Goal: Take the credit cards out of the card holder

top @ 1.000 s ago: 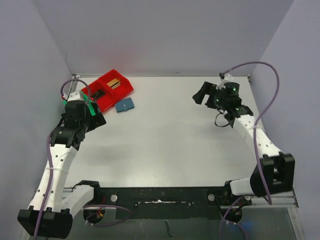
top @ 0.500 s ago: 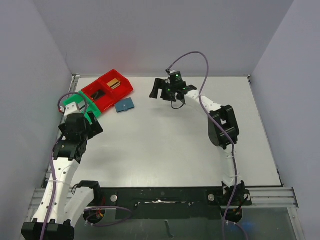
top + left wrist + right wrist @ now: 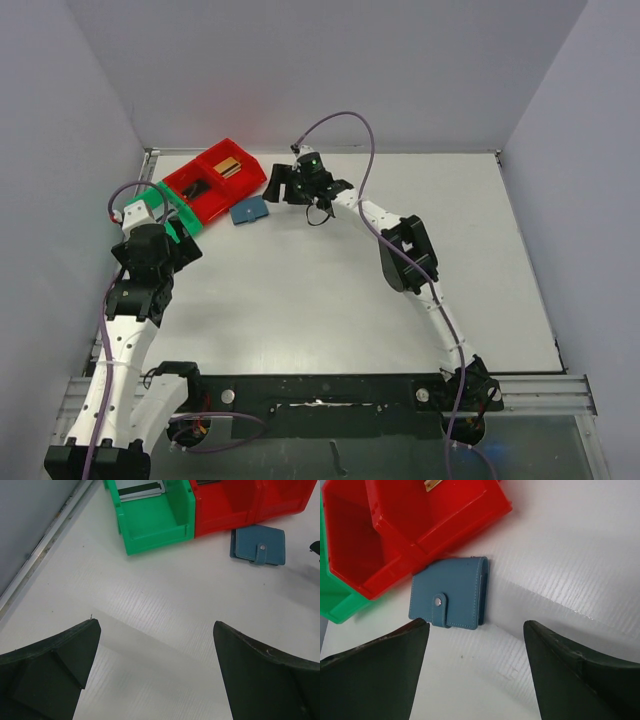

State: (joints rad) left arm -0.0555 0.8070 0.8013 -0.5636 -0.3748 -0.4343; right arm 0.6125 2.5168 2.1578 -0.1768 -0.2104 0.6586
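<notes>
The card holder [image 3: 250, 211] is a small blue wallet, lying closed with its snap strap fastened, on the white table next to the red bin. It also shows in the left wrist view [image 3: 258, 545] and the right wrist view [image 3: 449, 599]. My right gripper [image 3: 283, 184] is open and empty, hovering just right of and behind the card holder; in its wrist view [image 3: 475, 624] the holder lies just ahead of the left finger. My left gripper [image 3: 188, 238] is open and empty [image 3: 155, 625], well short of the bins and the holder. No cards stick out of the holder's pockets.
A red two-compartment bin [image 3: 215, 180] stands at the back left with a gold card [image 3: 229, 167] in its far compartment. A green bin [image 3: 165, 205] adjoins it on the left, holding a silver-edged card [image 3: 142, 487]. Grey walls enclose the table's back and sides.
My right arm has swung from the back right across the table to the card holder. My left arm has drawn back slightly toward its base.
</notes>
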